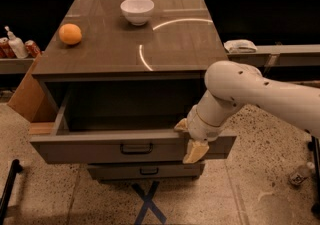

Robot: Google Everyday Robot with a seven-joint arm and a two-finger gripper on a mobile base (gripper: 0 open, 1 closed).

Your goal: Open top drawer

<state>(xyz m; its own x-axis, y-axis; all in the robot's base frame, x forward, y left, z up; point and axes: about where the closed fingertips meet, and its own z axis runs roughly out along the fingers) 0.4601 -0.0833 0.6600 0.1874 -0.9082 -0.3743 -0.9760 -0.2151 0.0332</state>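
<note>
The top drawer (90,150) is the widest grey-brown drawer, pulled well out from under the counter; its deep dark inside shows. Its small dark bar handle (136,148) sits at the centre of the front. My gripper (189,140) is at the right part of the drawer's front rim, to the right of the handle and apart from it. One tan finger (195,152) hangs down over the drawer front and the other (181,125) sits at the rim. The white arm reaches in from the right.
A narrower drawer (145,171) with a like handle sits below. On the counter top (175,44) are an orange (70,34) and a white bowl (137,10). A cardboard box (27,96) stands left, bottles on a left shelf (15,46), blue tape X (148,200) on the floor.
</note>
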